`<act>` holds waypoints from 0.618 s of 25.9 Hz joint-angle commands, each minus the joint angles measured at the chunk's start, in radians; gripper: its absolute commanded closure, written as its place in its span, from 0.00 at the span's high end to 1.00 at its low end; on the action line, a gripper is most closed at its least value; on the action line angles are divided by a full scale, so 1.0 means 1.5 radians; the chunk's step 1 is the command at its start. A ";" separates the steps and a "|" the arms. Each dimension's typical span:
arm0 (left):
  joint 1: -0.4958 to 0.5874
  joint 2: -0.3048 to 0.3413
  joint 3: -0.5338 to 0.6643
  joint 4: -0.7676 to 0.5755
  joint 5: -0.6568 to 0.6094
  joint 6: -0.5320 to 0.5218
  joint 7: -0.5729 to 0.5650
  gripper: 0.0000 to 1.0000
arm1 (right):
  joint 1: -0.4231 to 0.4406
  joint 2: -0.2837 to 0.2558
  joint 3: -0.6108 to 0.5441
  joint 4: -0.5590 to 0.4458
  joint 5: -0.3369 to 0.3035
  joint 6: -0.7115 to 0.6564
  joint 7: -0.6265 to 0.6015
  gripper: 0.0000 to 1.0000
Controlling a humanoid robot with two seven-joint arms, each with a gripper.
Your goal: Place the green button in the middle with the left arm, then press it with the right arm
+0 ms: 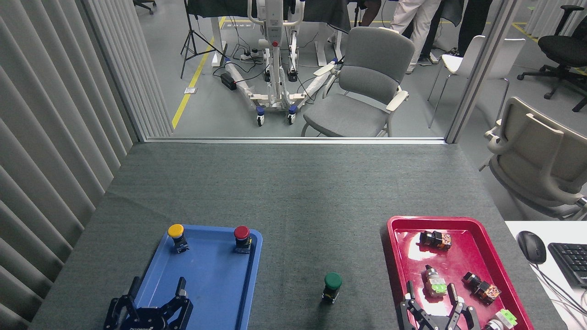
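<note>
The green button (332, 286) stands upright on the bare grey felt of the middle (302, 256), between the two trays, with nothing touching it. My left gripper (158, 289) is open at the bottom left, its fingers spread over the near end of the blue tray. My right gripper (431, 293) is open at the bottom right, over the near part of the red tray, well to the right of the green button. Both grippers hold nothing.
The blue tray (202, 284) holds a yellow button (176, 236) and a red button (242, 238) at its far end. The red tray (458, 229) holds several small switch parts. A mouse (531, 246) and keyboard (571, 262) lie on a white desk at the right.
</note>
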 commanded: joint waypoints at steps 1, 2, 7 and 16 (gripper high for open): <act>0.004 0.002 0.000 0.000 -0.001 -0.007 0.000 1.00 | 0.015 -0.007 -0.002 -0.002 0.000 0.002 0.002 1.00; 0.005 0.003 -0.001 0.000 -0.001 -0.010 -0.001 1.00 | 0.018 -0.007 -0.002 0.000 -0.001 0.001 0.002 1.00; 0.007 0.002 0.000 -0.004 -0.001 -0.034 -0.016 1.00 | 0.023 -0.019 -0.002 -0.002 -0.037 -0.007 0.002 1.00; 0.002 -0.003 0.000 -0.011 -0.001 -0.042 -0.089 1.00 | 0.023 -0.020 -0.002 0.000 -0.039 -0.014 0.063 1.00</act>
